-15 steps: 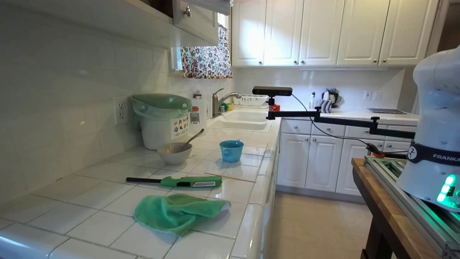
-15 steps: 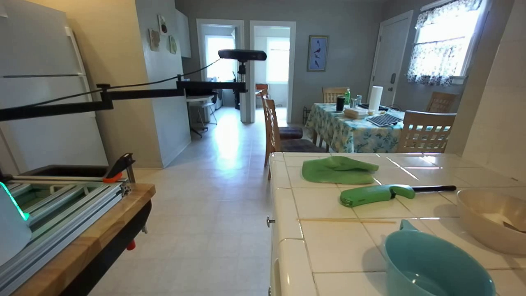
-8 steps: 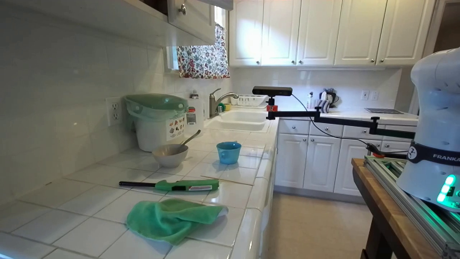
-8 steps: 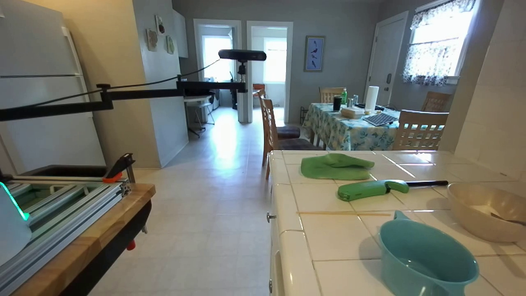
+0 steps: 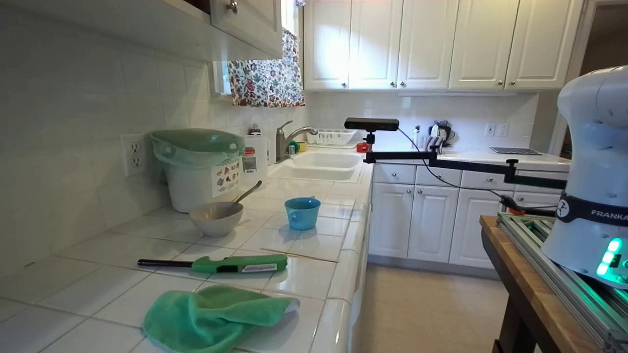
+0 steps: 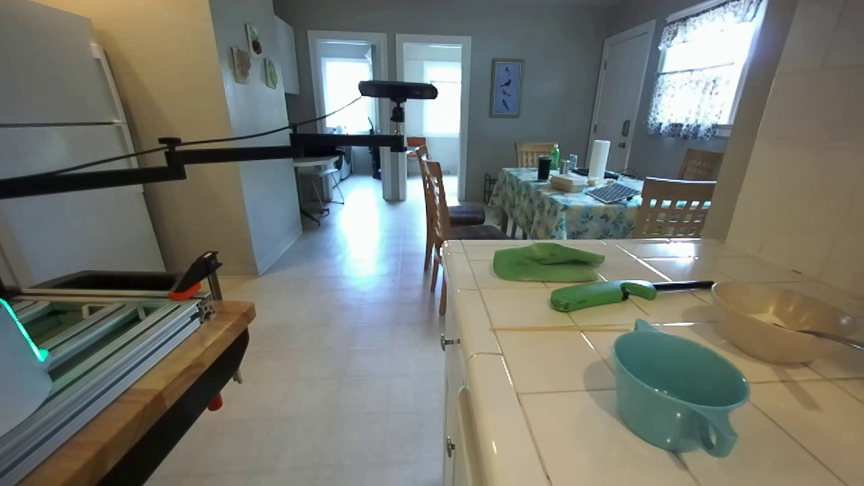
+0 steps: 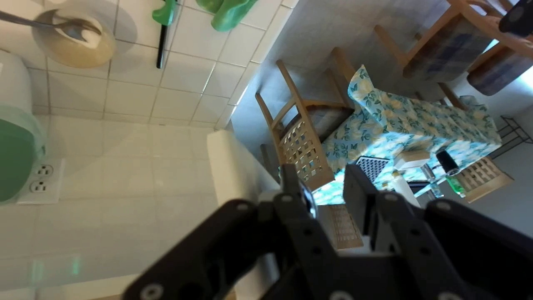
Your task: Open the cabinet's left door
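Exterior view: cabinet (image 5: 162,27) lengthwise toward the floral curtain (image 5: 269,76).

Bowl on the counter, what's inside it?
A spoon leans in the bowl, its handle past the rim. The wrist view shows a pale patch inside, light or residue, I can't tell. Whatever lies beneath the spoon's head is covered.

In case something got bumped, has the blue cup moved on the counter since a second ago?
No: measured against the tiled counter, the blue cup keeps its spot; cup and counter shift left together in both exterior views.
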Controlling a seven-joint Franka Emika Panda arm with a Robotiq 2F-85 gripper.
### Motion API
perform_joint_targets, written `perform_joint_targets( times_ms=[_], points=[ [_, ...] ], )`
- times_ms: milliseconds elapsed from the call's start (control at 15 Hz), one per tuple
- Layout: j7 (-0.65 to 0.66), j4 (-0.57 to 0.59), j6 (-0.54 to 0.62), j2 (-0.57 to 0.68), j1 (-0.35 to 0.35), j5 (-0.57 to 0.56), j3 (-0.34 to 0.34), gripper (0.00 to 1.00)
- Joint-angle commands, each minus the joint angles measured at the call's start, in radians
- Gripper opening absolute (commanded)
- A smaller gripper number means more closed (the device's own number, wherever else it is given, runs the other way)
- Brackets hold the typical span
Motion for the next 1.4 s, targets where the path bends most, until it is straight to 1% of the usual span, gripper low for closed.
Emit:
perform_joint_targets(
  times_ms=[0,267,467,600,933,1333],
  points=[
    [0.070,0.040,0.098,0.014,0.099,0.046,0.014,0.09],
    [0.094,0.052,0.131,0.032,0.147,0.014,0.017,0.09],
    [0.086,0.071,0.128,0.050,0.178,0.001,0.016,0.09],
    [0.068,0.088,0.111,0.064,0.204,0.012,0.013,0.09],
    [0.113,0.131,0.090,0.104,0.239,-0.014,0.045,0.09],
    [0.177,0.191,0.085,0.172,0.271,-0.035,0.101,0.09]
  ],
)
